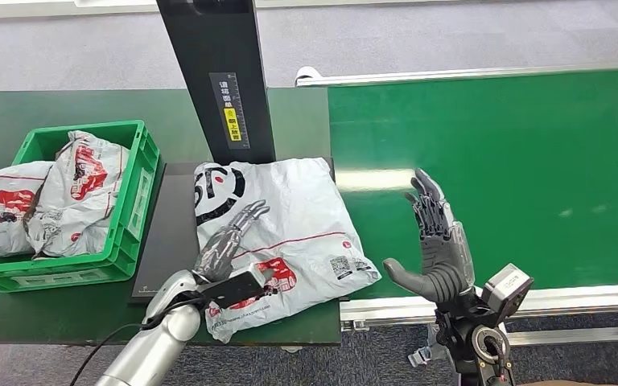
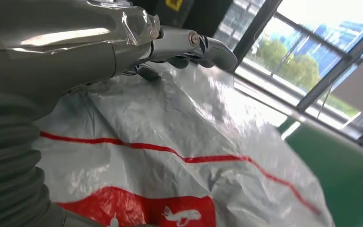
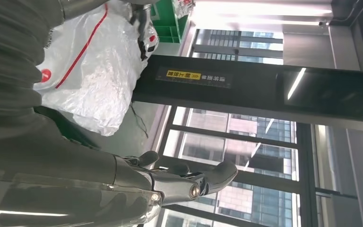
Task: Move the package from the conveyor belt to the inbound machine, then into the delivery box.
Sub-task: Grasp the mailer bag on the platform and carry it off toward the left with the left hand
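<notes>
- The package (image 1: 290, 233), a grey-white mailer bag with a red line and red print, lies in the centre of the head view on the dark plate (image 1: 169, 233) of the inbound machine, at the foot of its black post (image 1: 221, 72).
- One corner of the bag hangs over toward the green conveyor belt (image 1: 491, 177) on the right of the frame.
- So the first leg looks done: off the belt, onto the machine. The drop into the box is what remains, as I read it.
- The left hand (image 1: 229, 241) moves just above the package, fingers stretched out along it, not gripping; in the left wrist view the fingers (image 2: 208, 47) hover above the crinkled plastic.
- The right hand (image 1: 434, 241) stands upright over the near edge of the belt in the lower right, fingers spread, holding nothing.
- The green crate (image 1: 141, 181) at the left of the frame is the delivery box; it already holds two similar mailer bags (image 1: 76, 189), one spilling past the left edge.
- The crate sits just beside the plate, so I judge the last move to be a short carry left.
</notes>
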